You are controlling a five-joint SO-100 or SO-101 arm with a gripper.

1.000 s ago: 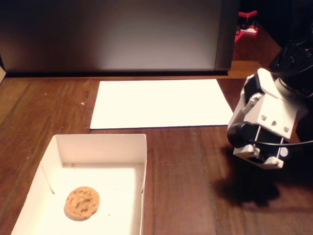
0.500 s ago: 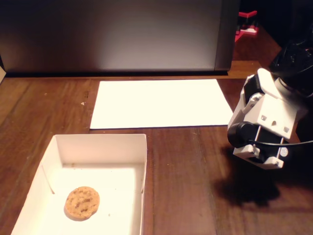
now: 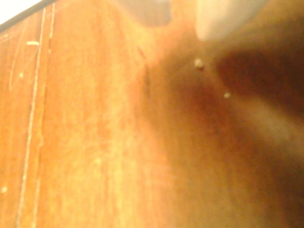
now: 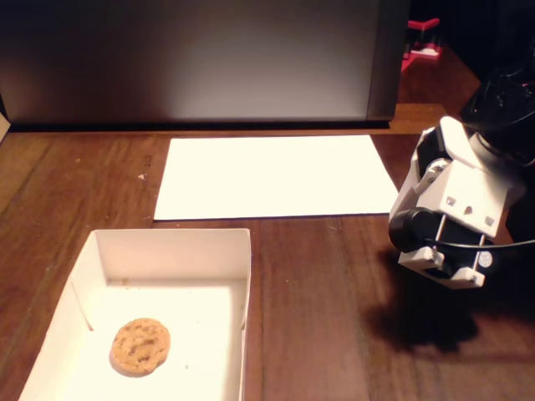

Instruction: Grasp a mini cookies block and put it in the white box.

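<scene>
In the fixed view a small round golden-brown mini cookie [image 4: 140,345] with dark specks lies flat on the floor of the white box [image 4: 171,242], at the lower left. My white gripper [image 4: 447,263] hangs low over the wooden table at the right, far from the box and holding nothing I can see. Its fingers are closed. The wrist view shows only blurred wood very close up, two pale crumbs [image 3: 199,63], and a blurred white part [image 3: 223,19] at the top edge. The cookie and the box are out of that view.
A flat white paper sheet [image 4: 276,175] lies on the table behind the box. A large grey panel [image 4: 192,58] stands along the back. A red object [image 4: 422,38] shows at the top right. Bare dark wood [image 4: 326,317] lies between box and arm.
</scene>
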